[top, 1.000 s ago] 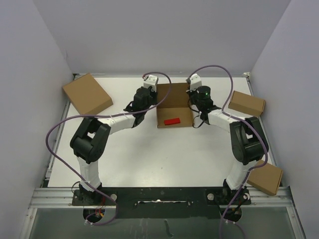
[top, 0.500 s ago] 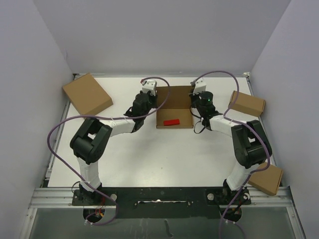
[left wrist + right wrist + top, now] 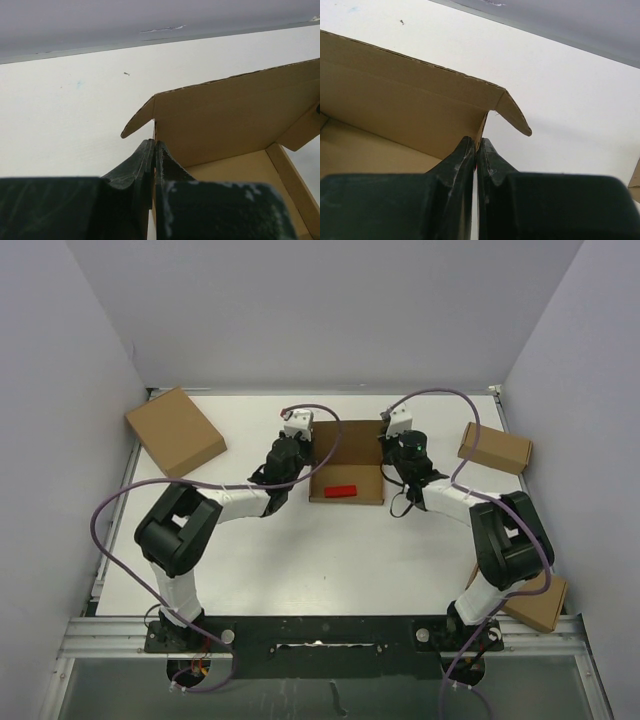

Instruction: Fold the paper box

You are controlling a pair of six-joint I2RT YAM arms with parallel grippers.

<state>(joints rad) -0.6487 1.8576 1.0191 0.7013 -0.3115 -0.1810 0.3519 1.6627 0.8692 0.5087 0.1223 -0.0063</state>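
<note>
An open brown paper box (image 3: pixel 347 460) lies mid-table with its lid raised at the far side and a small red piece (image 3: pixel 341 489) on its floor. My left gripper (image 3: pixel 302 452) is shut on the lid's left side edge; my right gripper (image 3: pixel 388 454) is shut on the right side edge. The left wrist view shows the lid (image 3: pixel 235 115) standing, with a small corner flap (image 3: pixel 137 122) bent outward. The right wrist view shows the lid (image 3: pixel 400 100) and its corner flap (image 3: pixel 514 116).
A closed brown box (image 3: pixel 175 429) lies at the far left, another (image 3: pixel 495 448) at the far right, and a third (image 3: pixel 537 599) at the near right by the right arm's base. Grey walls stand around the table (image 3: pixel 330 550). Purple cables loop over both arms.
Both grippers have pulled the box toward the near side of the table. The lid has risen, so it looks shorter from above.
</note>
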